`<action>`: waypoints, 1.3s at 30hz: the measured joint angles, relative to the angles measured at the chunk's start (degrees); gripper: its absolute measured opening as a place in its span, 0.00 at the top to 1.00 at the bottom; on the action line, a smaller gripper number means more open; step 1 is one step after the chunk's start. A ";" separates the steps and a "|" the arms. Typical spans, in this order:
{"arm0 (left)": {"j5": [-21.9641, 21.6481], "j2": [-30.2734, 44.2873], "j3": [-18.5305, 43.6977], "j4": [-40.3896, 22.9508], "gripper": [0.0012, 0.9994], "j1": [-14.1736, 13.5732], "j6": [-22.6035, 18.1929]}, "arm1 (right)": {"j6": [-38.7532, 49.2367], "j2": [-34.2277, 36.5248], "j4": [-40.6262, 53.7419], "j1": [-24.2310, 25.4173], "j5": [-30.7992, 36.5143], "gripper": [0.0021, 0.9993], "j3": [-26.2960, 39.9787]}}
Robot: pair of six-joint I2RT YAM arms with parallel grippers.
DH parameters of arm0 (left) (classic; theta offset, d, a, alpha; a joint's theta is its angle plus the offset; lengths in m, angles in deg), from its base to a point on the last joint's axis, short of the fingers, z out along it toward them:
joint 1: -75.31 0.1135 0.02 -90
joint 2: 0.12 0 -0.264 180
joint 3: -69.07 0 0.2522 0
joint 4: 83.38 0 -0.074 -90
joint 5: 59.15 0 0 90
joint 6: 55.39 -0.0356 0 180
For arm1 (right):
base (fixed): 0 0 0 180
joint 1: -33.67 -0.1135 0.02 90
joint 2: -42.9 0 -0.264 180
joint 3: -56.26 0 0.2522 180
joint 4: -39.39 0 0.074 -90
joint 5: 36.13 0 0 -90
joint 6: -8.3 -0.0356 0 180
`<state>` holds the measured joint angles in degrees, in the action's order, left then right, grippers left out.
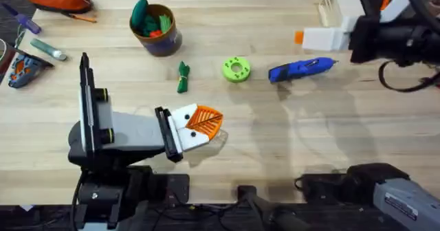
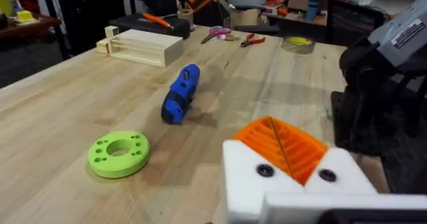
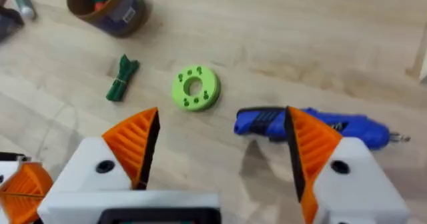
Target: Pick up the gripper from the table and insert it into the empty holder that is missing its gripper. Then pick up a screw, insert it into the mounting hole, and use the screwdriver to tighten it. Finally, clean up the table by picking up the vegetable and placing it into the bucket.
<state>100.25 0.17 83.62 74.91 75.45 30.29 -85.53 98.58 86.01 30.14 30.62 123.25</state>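
The screwdriver (image 1: 300, 69) lies on the desk (image 1: 289, 141) with its long axis running left-right and the tip pointing right, pretty much right under the right tool (image 3: 220, 151). That tool's spread wide and empty. The left tool (image 1: 206, 123), pressed together, sits well off, so I'd say right arm's call.

Left arm (image 1: 110, 131): grey body with black joints and a black upright link. Its gripper (image 1: 199, 124) has a white angular mount, black flange behind it, two orange ribbed pads (image 2: 283, 144), and two dark screws on the white face.

Right arm (image 1: 399, 35): black housing, looped black cable, white block with an orange tip. Right gripper (image 3: 220, 144): white mounts, one dark screw each, orange ribbed wedges with black inner faces.
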 joint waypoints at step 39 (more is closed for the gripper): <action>-17.72 0.07 13.77 -19.06 0.01 0.00 4.25 | -1.82 0.00 3.58 0.00 -0.02 0.01 -0.04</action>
<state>82.54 0.24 97.40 55.86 75.45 34.54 -87.35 98.58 89.59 30.14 30.60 123.21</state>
